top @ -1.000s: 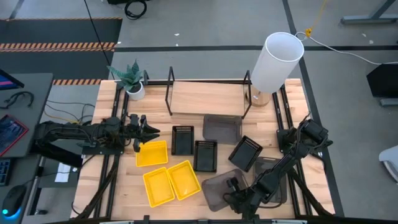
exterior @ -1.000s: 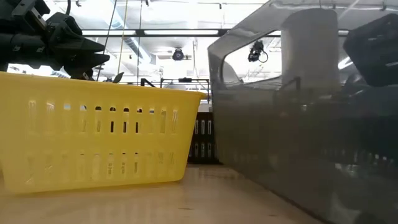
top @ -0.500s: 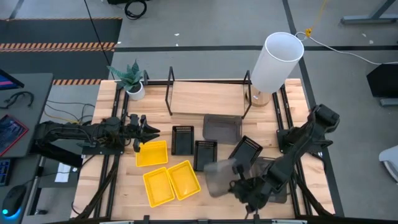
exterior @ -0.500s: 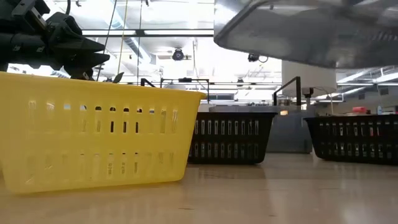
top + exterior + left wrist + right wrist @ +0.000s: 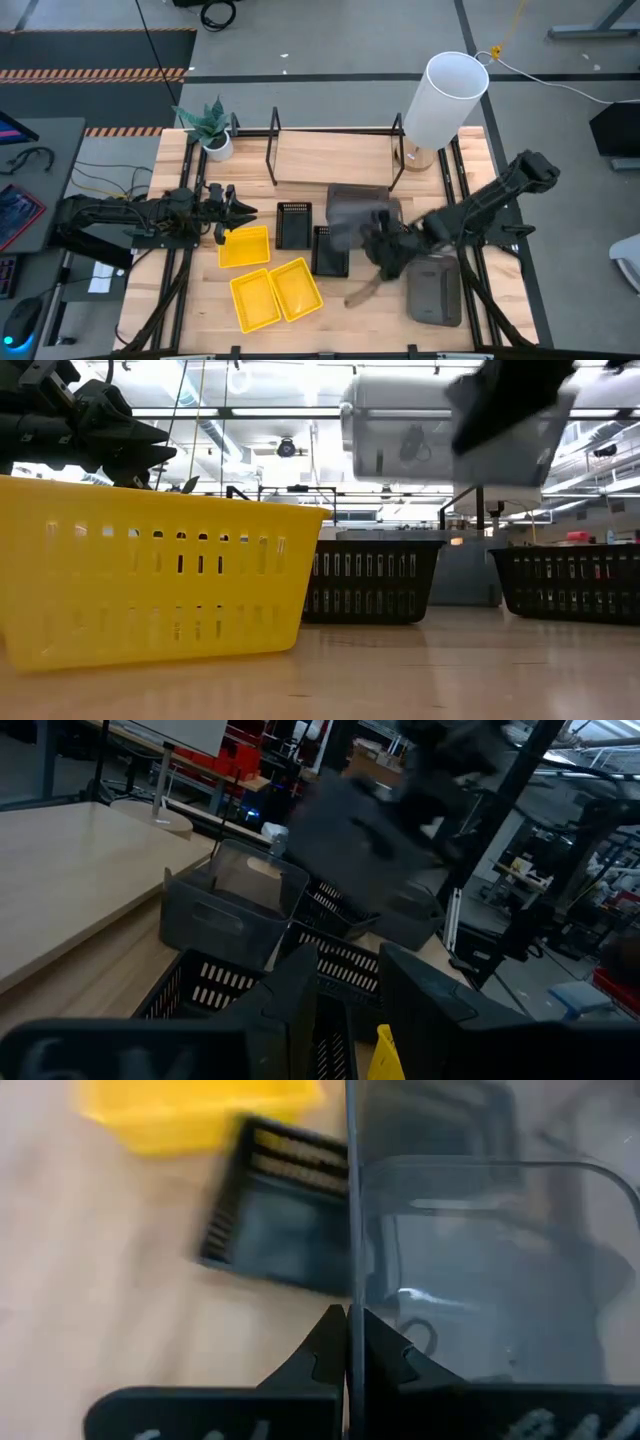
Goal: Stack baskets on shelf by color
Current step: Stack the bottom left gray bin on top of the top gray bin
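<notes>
From above, I have the right gripper pinched shut on the wall of a smoky dark-grey translucent plastic basket, carried in the air at centre frame. In the right wrist view its thin wall runs straight down between my two closed fingertips.

The relation that matters: a second smoky grey basket rests on the tabletop just above the carried one in the frame, and the carried basket overlaps its lower edge. The shelf, a light wooden board between thin black wire uprights, lies further toward the top of the frame, beyond that resting basket. I judge the next move goes up-frame, either onto the resting grey basket or on to the board. The carried basket is blurred, so I cannot tell its long axis.

A third grey basket sits lower right. Two black slotted baskets stand side by side left of my grip; a third is hidden by the arm. Three yellow plastic baskets cluster lower left. Every basket I can see into holds nothing, and the board is bare.

The left gripper waits at middle left, fingers partly apart, holding nothing, nearest the yellow group.
</notes>
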